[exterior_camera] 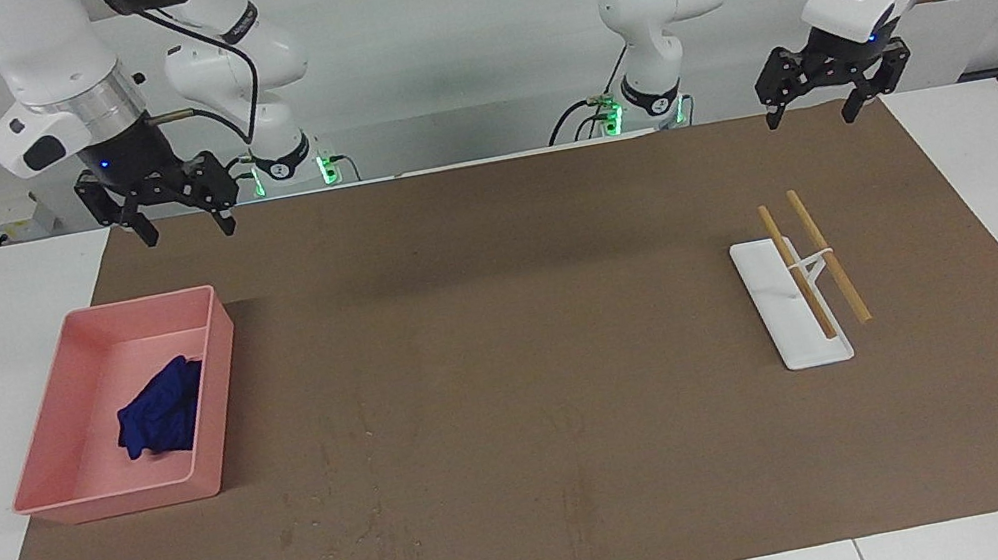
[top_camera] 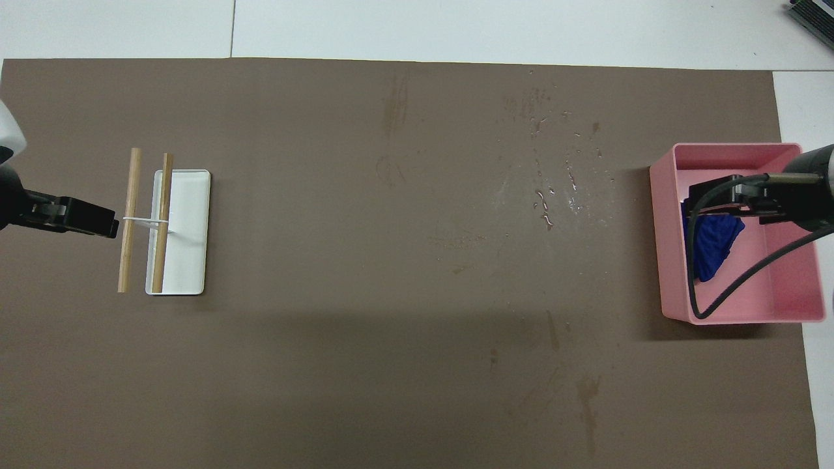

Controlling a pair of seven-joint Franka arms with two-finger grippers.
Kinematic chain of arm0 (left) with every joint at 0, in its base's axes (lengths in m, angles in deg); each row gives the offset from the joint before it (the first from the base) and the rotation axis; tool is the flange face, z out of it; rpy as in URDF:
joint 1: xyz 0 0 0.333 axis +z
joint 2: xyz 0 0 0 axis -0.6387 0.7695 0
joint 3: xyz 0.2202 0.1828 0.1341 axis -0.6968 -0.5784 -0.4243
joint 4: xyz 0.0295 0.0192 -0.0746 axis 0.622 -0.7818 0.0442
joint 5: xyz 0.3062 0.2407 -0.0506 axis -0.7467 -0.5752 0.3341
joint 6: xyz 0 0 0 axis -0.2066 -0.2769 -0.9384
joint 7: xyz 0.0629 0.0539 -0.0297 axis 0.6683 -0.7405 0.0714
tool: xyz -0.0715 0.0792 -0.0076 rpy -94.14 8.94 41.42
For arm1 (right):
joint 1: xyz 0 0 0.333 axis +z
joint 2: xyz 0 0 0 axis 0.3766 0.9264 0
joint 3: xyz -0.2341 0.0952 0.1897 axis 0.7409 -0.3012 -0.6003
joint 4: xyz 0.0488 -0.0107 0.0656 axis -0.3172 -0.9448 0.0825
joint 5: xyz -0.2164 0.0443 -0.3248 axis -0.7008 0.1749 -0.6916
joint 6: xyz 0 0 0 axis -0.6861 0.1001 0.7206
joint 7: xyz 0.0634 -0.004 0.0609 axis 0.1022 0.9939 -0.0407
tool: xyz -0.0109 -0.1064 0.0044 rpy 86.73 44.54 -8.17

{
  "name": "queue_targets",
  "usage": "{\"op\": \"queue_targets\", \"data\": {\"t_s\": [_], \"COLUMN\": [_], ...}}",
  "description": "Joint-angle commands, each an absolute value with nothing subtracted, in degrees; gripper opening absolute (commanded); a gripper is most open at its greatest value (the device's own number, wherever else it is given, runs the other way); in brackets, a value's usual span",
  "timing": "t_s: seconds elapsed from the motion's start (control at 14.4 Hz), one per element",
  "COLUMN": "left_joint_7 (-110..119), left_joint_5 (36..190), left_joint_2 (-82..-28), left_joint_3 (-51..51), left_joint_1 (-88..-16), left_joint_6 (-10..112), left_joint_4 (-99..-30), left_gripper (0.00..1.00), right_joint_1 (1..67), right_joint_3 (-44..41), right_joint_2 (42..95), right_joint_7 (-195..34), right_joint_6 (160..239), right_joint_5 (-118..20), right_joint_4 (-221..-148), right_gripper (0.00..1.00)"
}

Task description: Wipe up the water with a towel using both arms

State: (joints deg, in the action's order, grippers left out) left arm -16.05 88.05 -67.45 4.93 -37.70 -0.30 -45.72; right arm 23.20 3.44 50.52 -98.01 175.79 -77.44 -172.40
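The deep blue towel (exterior_camera: 161, 410) lies crumpled in the pink tray (exterior_camera: 138, 305) toward the right arm's end of the table. In the overhead view the towel (top_camera: 713, 251) is partly covered by the right gripper and its cable. Water drops (top_camera: 547, 195) are scattered on the brown mat beside the tray (top_camera: 671, 312); they also show in the facing view (exterior_camera: 350, 538). My right gripper (exterior_camera: 189, 232) is open and empty, raised high up near the tray; it also shows from above (top_camera: 710, 195). My left gripper (exterior_camera: 811, 119) is open and empty, raised at the left arm's end (top_camera: 98, 221).
A white rack base (exterior_camera: 795, 322) with two wooden rods (exterior_camera: 828, 255) across it stands toward the left arm's end of the brown mat (exterior_camera: 506, 319); it also shows in the overhead view (top_camera: 189, 228). Faint dried stains mark the mat.
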Motion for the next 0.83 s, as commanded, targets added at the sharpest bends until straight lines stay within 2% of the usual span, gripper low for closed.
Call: {"op": "queue_targets", "data": {"t_s": [0.0,0.21,0.76], "left_joint_7": [-16.3,-16.4,-16.4], "left_joint_5": [87.4,87.4,87.4], "left_joint_2": [-68.8,-68.8,-68.8], "left_joint_3": [4.9,4.8,4.9], "left_joint_1": [-37.6,-37.6,-37.6], "left_joint_6": [-0.8,-0.8,-0.8], "left_joint_4": [-47.0,-47.0,-47.0], "left_gripper": [1.0,1.0,1.0], "right_joint_1": [21.5,21.2,21.4], "right_joint_3": [2.5,2.5,2.5], "right_joint_2": [49.8,51.5,51.1], "right_joint_7": [-96.3,-93.7,-92.6], "right_joint_6": [178.6,177.8,177.7], "right_joint_5": [-77.4,-79.4,-79.1], "right_joint_4": [-174.1,-172.0,-172.7], "right_gripper": [1.0,1.0,1.0]}}
